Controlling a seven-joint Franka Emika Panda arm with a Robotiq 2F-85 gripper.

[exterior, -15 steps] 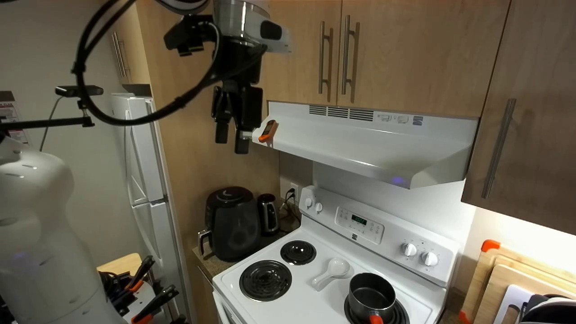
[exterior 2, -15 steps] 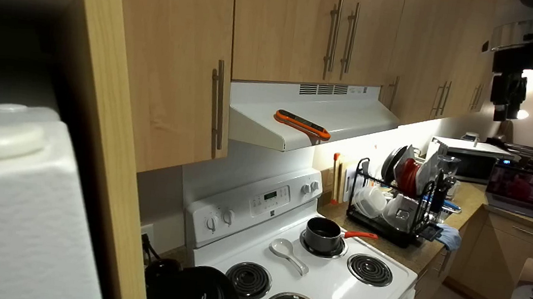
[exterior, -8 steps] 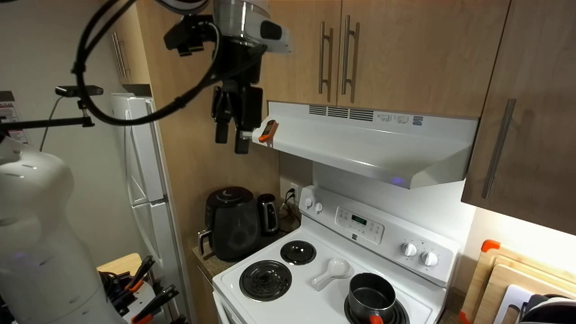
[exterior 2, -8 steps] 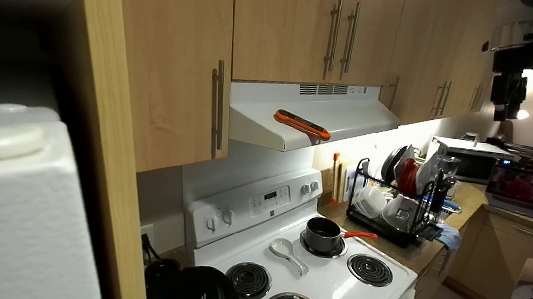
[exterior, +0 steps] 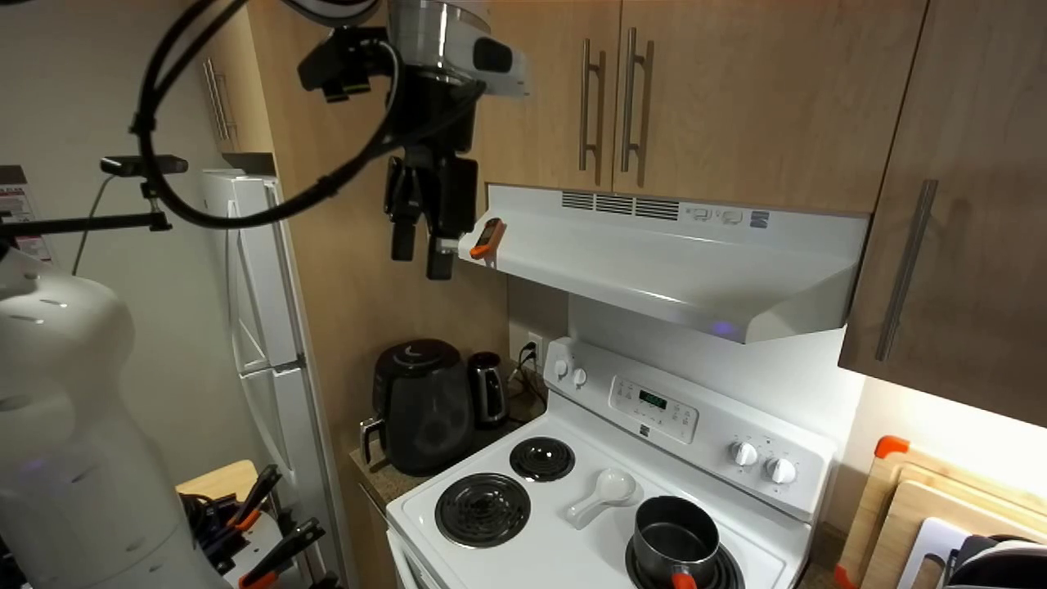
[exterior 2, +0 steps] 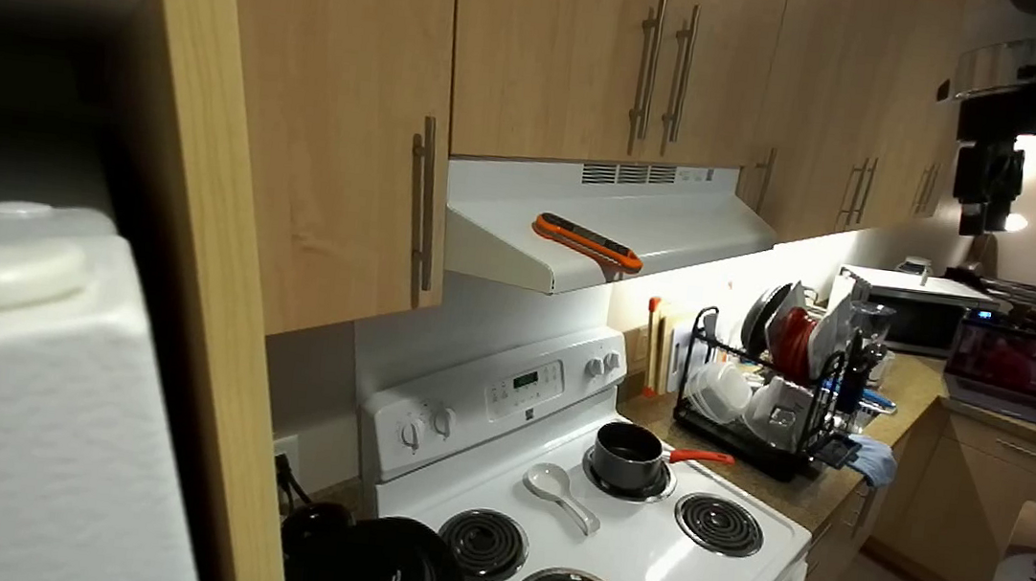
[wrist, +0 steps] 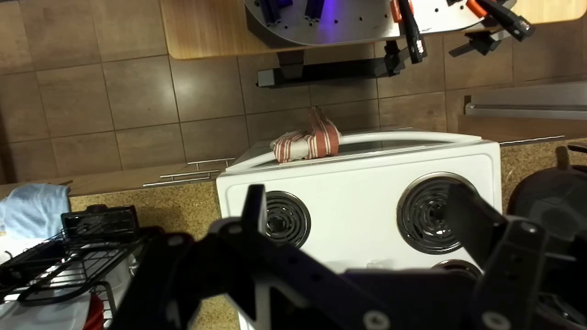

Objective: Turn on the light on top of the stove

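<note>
On the upper face of the range hood [exterior: 654, 258], beside the vents [exterior: 614, 204], sit two small switches [exterior: 732, 218], one presumably the light's, so the gripper [exterior: 421, 255], spread wide and holding nothing, would do best to close, approach squarely and press gently.

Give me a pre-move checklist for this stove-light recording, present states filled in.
1. Gripper free: ok, open and holding nothing.
2. Gripper clear of the range hood: ok, apart in an exterior view.
3. Hood switches uncovered: ok, in an exterior view.
4. Switches in the wrist view: not ok, it shows the stove and floor.
5. Correct switch identified: cannot tell, markings too small to read.
</note>
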